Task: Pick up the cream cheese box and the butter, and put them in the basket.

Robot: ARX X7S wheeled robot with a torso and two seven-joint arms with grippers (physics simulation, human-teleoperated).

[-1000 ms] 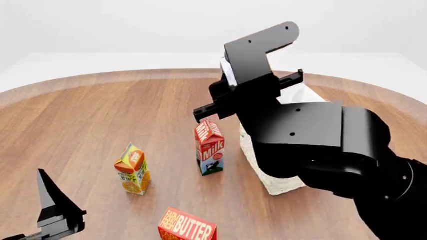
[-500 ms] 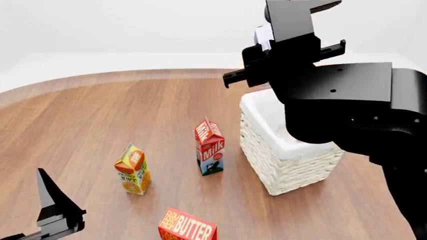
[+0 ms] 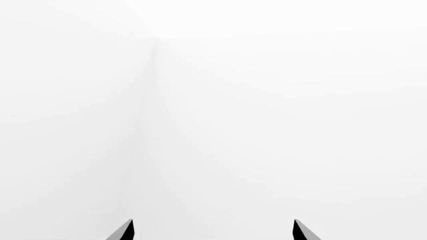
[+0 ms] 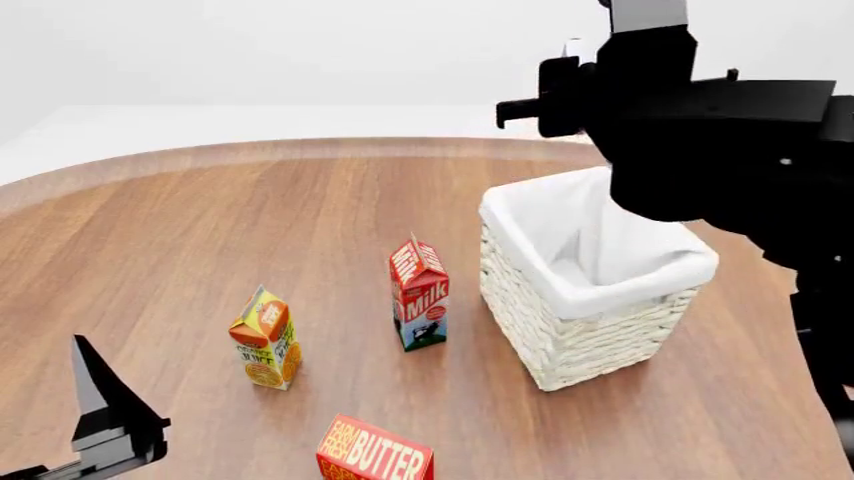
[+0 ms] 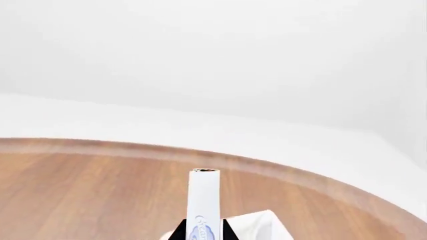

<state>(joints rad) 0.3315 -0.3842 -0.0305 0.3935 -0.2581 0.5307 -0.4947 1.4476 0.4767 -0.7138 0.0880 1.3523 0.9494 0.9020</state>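
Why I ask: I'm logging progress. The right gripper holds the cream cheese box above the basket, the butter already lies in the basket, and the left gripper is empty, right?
Not quite. The butter isn't in the basket; the head view shows it on the table, nearer the robot than the milk carton. The rest holds: the right gripper grips the cream cheese box, and the left gripper is empty.

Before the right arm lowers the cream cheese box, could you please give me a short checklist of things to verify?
1. Right claw shut on the cream cheese box: ok, held edge-on between the fingers.
2. Basket open and upright: ok; what lies at its bottom, cannot tell.
3. Right claw directly over the basket opening: cannot tell; the head view shows it high, above the far rim.
4. Milk carton clear of the basket: ok, standing apart.
5. Butter awaiting pickup: ok, on the table.
6. Left claw open and empty: ok.
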